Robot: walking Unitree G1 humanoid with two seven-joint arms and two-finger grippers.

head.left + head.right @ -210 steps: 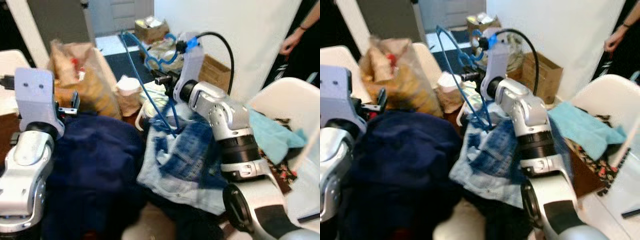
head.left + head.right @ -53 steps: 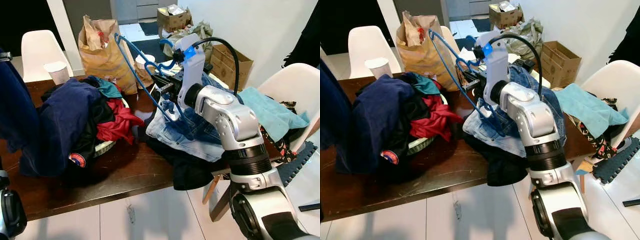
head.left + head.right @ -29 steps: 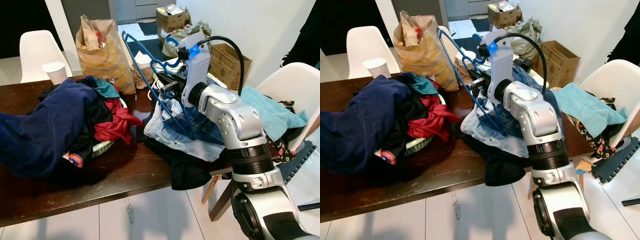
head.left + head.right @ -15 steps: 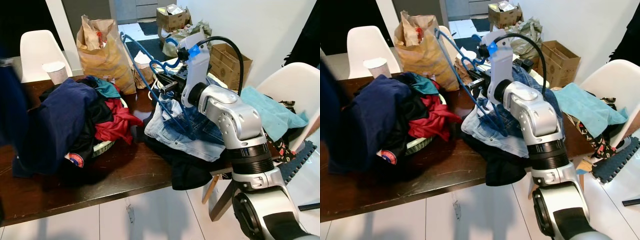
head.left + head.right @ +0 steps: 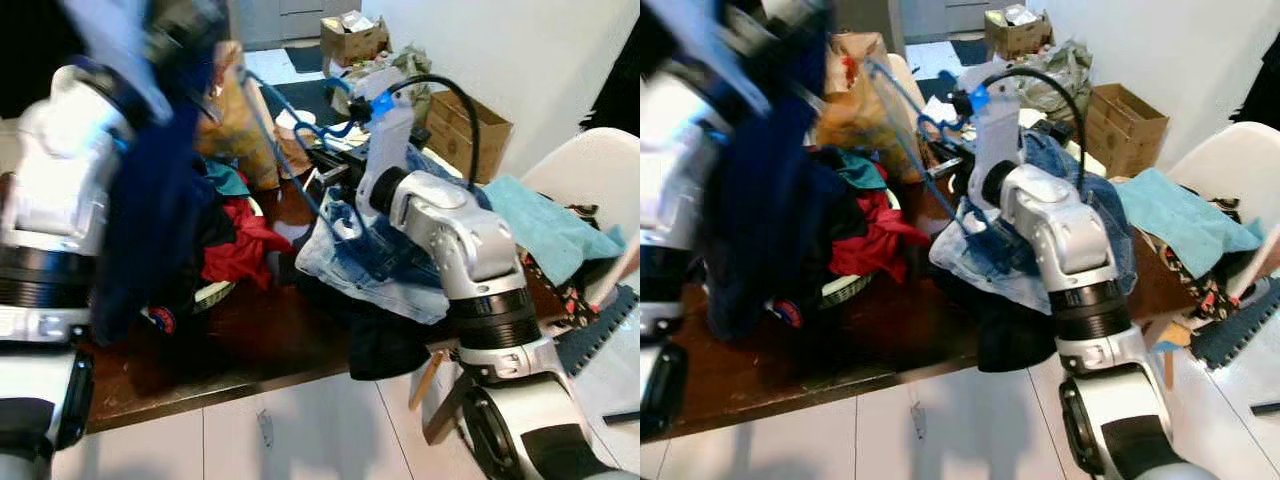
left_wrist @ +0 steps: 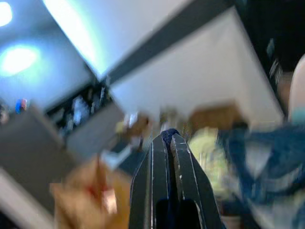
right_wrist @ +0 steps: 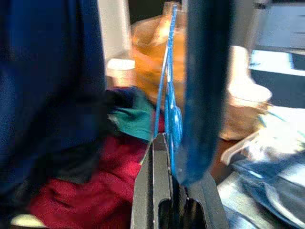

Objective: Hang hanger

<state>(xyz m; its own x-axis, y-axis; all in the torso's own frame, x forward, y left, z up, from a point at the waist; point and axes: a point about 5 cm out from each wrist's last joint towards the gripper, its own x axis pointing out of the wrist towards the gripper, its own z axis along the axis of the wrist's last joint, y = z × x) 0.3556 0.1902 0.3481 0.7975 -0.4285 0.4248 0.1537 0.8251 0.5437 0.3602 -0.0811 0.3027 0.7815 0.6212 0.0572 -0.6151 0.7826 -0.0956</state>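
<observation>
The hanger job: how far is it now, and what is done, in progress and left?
Done: the right gripper is shut on the blue hanger, held above the jeans.

In hand: the left gripper is pinching the dark blue garment, lifted off the clothes pile.

Left: the garment is not yet on the hanger, and nothing is hung.
</observation>
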